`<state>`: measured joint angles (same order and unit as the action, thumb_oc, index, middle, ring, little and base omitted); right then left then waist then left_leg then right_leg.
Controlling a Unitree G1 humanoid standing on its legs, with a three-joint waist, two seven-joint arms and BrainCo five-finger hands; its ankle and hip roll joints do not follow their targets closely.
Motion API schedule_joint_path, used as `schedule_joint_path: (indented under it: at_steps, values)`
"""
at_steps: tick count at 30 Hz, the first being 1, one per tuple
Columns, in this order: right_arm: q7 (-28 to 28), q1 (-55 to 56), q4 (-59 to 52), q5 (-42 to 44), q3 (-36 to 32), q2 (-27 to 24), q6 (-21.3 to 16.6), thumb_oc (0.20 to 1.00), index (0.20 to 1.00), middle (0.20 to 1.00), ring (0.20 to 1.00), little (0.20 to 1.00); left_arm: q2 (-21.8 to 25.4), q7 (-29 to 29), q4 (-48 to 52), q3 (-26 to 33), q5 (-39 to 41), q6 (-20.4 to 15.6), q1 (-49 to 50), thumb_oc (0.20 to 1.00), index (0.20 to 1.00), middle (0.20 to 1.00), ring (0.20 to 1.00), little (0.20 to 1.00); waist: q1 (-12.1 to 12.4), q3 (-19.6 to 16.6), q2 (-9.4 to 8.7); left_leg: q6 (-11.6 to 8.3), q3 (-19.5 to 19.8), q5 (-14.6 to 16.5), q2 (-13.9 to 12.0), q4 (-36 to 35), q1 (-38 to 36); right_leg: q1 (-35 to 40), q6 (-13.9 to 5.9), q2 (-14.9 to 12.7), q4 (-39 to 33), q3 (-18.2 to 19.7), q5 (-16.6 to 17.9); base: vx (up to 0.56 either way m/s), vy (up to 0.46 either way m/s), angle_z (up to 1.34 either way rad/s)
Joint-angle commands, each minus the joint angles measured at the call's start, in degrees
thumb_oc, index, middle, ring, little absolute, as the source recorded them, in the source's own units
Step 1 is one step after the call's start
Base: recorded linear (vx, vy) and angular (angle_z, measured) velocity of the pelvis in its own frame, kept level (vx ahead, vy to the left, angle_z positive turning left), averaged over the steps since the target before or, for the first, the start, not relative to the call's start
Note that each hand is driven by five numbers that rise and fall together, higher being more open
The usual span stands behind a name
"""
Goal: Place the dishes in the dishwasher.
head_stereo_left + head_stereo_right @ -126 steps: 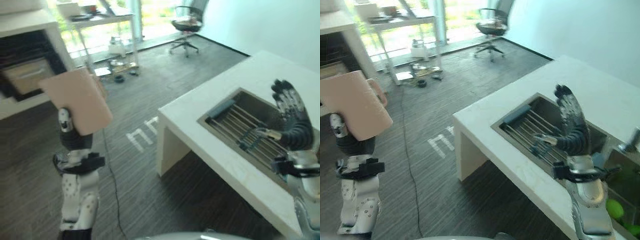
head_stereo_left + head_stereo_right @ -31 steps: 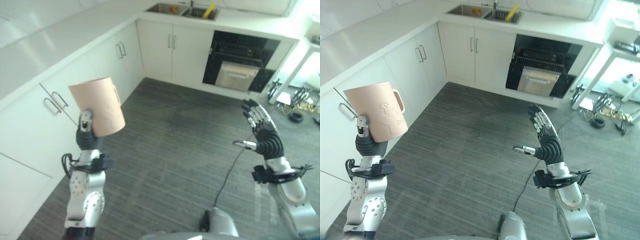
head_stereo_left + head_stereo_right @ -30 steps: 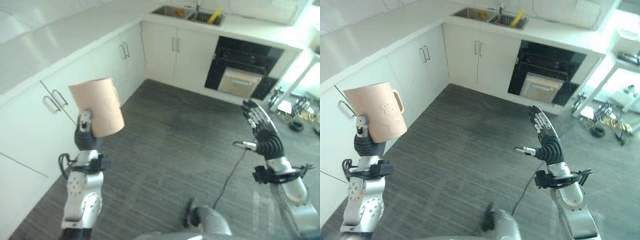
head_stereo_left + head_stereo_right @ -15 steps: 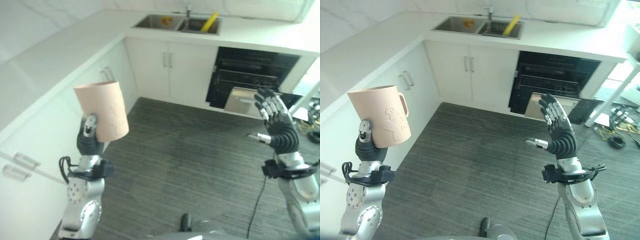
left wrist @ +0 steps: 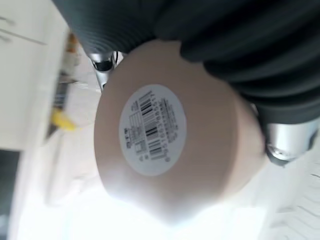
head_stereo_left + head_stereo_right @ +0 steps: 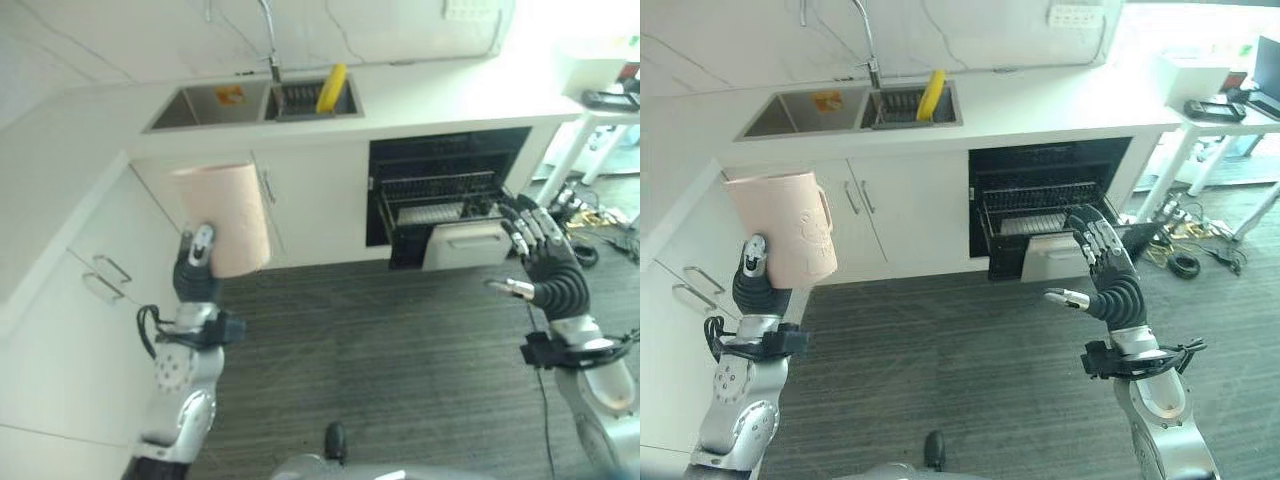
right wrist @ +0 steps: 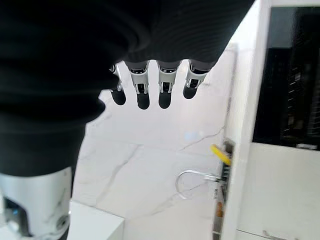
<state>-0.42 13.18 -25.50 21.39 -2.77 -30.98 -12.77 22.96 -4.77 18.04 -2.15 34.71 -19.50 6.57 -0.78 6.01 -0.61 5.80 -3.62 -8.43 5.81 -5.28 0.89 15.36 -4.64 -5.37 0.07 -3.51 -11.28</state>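
We hold the mug (image 6: 782, 227) in our clamped left hand (image 6: 750, 283); right hand (image 6: 1108, 280) spread, empty. The dishwasher (image 6: 1045, 205) at one o'clock awaits loading.

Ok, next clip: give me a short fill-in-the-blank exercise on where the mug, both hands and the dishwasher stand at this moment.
1. The pink mug is held up by the robot's ____ hand.
2. The right hand holds nothing, and its fingers are ____.
3. The dishwasher under the counter stands ____, with a wire rack showing inside.
4. A yellow item stands in the ____.

Missing words: left; open; open; sink
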Motion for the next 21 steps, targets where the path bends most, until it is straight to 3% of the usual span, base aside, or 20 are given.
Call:
schedule_joint_path:
  at_steps: [1, 4, 5, 7, 8, 10, 12, 16, 18, 21]
  values:
    - [-0.88, -7.14, -1.11, 0.33, -0.52, 0.77, -0.82, 1.0, 1.0, 1.0, 1.0, 1.0, 1.4, -0.82, 3.06, 2.33, -3.42, -2.89, 0.37, 0.2, 0.2, 0.2, 0.2, 0.2, 2.66, -0.01, -1.36, -6.81, -1.32, 6.4, -6.47, 2.39, -1.18, -2.86, -0.11, 1.22, -3.65, -3.74, 8.76, 0.06, 0.257, 0.1]
    - [-1.22, -8.51, -0.7, -1.34, 0.6, 1.82, -0.37, 1.0, 1.0, 1.0, 1.0, 1.0, 1.25, -0.12, 2.97, 2.36, -3.55, -2.8, -0.3, 0.2, 0.2, 0.2, 0.2, 0.2, 3.99, -0.14, -1.96, -5.56, -0.47, 6.6, -5.46, 2.54, -0.69, -3.02, -0.37, 1.22, 0.92, -4.44, 6.48, 0.03, 0.215, 0.11]
    - [-0.92, -9.15, -0.78, -1.59, 1.42, 2.31, -0.6, 1.0, 1.0, 1.0, 1.0, 1.0, 1.29, -0.24, 3.14, 2.0, -5.09, -3.43, -0.52, 0.2, 0.2, 0.2, 0.2, 0.2, 4.68, 0.09, -2.31, -4.76, -0.23, 6.35, -5.06, 1.98, -0.97, -4.86, -1.6, 0.99, 7.65, -6.36, 7.89, -0.01, 0.176, 0.07]
    - [0.03, -9.51, -0.93, -2.04, 2.68, 3.25, -0.66, 1.0, 1.0, 1.0, 1.0, 1.0, 1.25, -1.35, 3.09, 1.48, -8.1, -4.3, -0.92, 0.2, 0.2, 0.2, 0.2, 0.2, 4.32, 0.7, -2.13, -4.02, 0.41, 6.32, -5.19, 1.46, -2.14, -11.21, -3.32, 0.59, 18.88, -6.01, 10.91, -0.01, 0.181, 0.02]
    - [0.75, -9.85, -0.52, -2.7, 3.39, 3.66, -0.61, 1.0, 1.0, 1.0, 1.0, 1.0, 1.33, -1.79, 2.71, 1.49, -8.68, -4.09, -1.64, 0.2, 0.2, 0.2, 0.2, 0.2, 3.98, 0.89, -2.01, -4.03, 0.8, 6.41, -5.4, 1.33, -2.63, -13.66, -3.16, 0.31, 20.99, -5.14, 11.14, 0.03, 0.13, -0.07]
    - [1.71, -10.31, 0.48, -4.25, 4.69, 3.83, -0.18, 1.0, 1.0, 1.0, 1.0, 1.0, 1.54, -2.31, 1.95, 1.87, -7.91, -2.83, -3.61, 0.2, 0.2, 0.2, 0.2, 0.2, 3.69, 1.14, -2.18, -4.32, 1.43, 6.56, -5.68, 1.14, -3.42, -14.96, -2.2, -1.38, 18.29, -5.38, 10.72, 0.09, -0.007, 0.09]
    - [2.03, -9.6, 1.14, -2.33, 4.8, 3.26, -1.12, 1.0, 1.0, 1.0, 1.0, 1.0, 1.68, -0.73, 1.7, 2.61, -6.86, -1.84, -4.69, 0.2, 0.2, 0.2, 0.2, 0.2, 3.19, 1.19, -2.46, -4.61, 2.85, 7.55, -6.37, 1.1, -4.19, -14.14, -1.91, -3.38, 9.61, -4.0, 10.68, 0.16, -0.193, 0.19]
    - [1.09, -8.75, 0.7, -0.98, 4.27, 3.29, -1.61, 1.0, 1.0, 1.0, 1.0, 1.0, 2.1, 0.38, 2.29, 1.84, -7.73, -1.46, -4.59, 0.2, 0.2, 0.2, 0.2, 0.2, 1.38, 1.78, -3.25, -4.97, 5.17, 9.61, -7.3, 1.0, -5.13, -15.34, -4.19, -6.37, 0.24, 2.44, 18.16, 0.14, -0.318, 0.64]
    - [2.63, -10.15, 0.97, -0.96, 5.68, 3.75, -1.36, 1.0, 1.0, 1.0, 1.0, 1.0, 3.08, -0.62, 2.26, 1.88, -8.03, -2.99, -3.98, 0.2, 0.2, 0.2, 0.2, 0.2, 0.93, 2.71, -3.13, -6.01, 5.91, 10.93, -9.81, 1.2, -6.93, -17.99, -4.95, -7.15, 1.3, 4.37, 19.82, 0.24, -0.579, 1.01]
    - [1.94, -12.15, 1.37, -0.31, 6.62, 2.82, 0.08, 1.0, 1.0, 1.0, 1.0, 1.0, 3.65, -0.86, 3.26, 2.53, -7.06, -2.46, -3.83, 0.2, 0.2, 0.2, 0.2, 0.2, 2.17, 2.19, -3.37, -7.75, 5.9, 11.68, -12.44, 2.67, -6.3, -14.77, -6.03, -7.22, -2.59, 1.0, 17.86, 0.22, -0.544, 0.22]
